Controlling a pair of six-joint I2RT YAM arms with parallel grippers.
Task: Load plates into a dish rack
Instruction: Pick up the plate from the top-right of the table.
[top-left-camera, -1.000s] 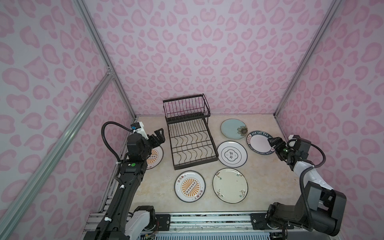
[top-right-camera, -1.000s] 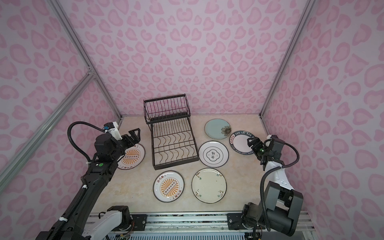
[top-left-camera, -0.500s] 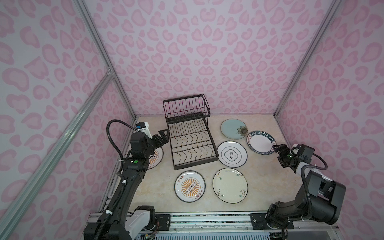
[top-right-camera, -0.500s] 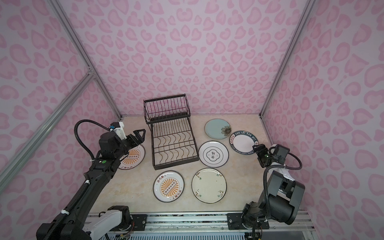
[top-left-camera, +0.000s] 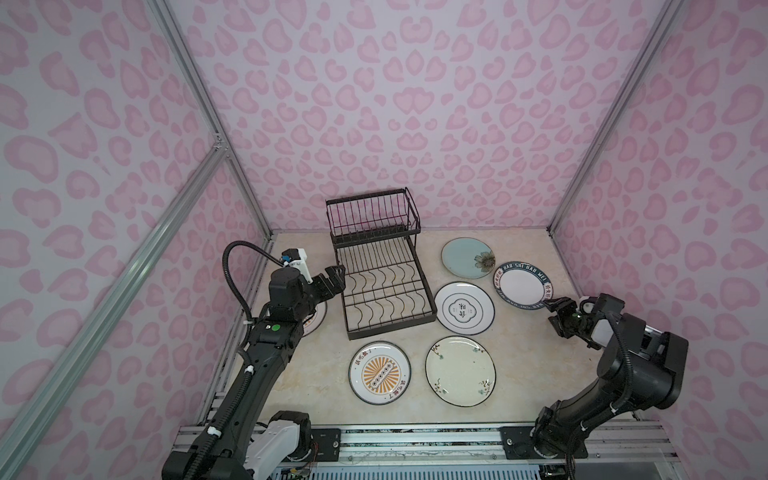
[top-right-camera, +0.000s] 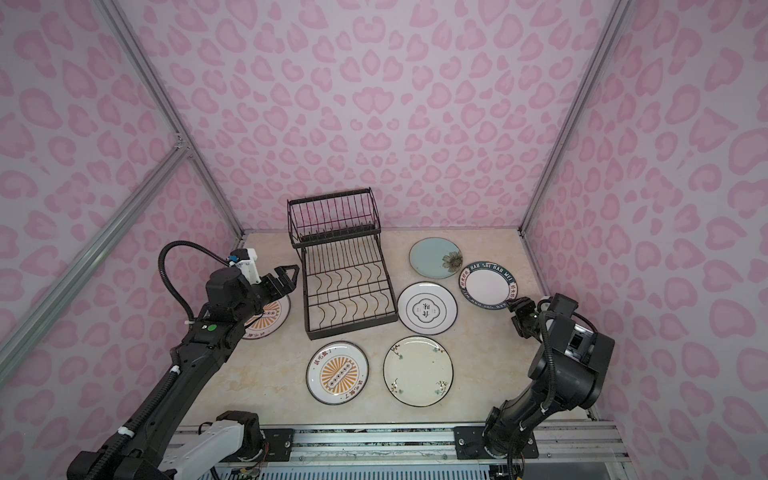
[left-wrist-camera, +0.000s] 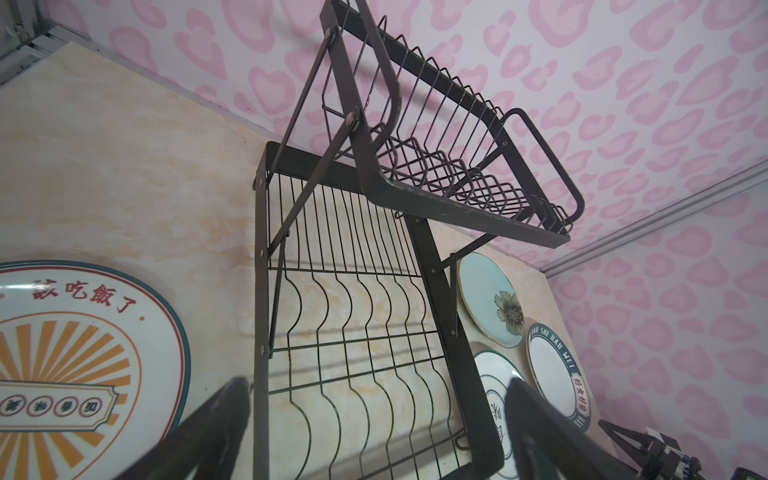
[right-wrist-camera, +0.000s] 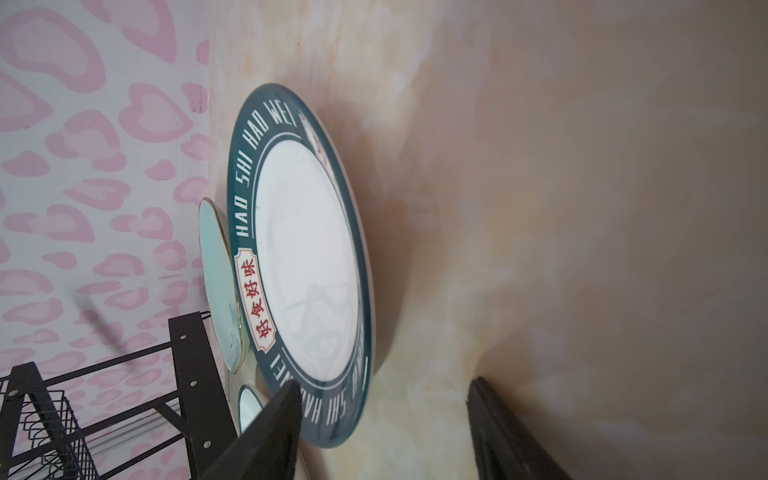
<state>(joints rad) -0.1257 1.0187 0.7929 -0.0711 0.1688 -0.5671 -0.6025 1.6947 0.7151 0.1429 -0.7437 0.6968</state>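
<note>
We have loaded nothing yet: all six plates lie flat on the table. Nearest are a sunburst plate and the cream floral plate. Beyond them lie the quatrefoil plate and the second sunburst plate, which is under the left arm. The right gripper, jaws apart, straddles the near rim of the navy lettered plate without clamping it. The left gripper hovers wide apart and empty beside the rack's lower tray. Farther back lie the blue-green plate and the dish rack, which holds no plates.

We hold our left gripper stretched forward, jaws spread wide; our right gripper sits low, jaws parted.
</note>
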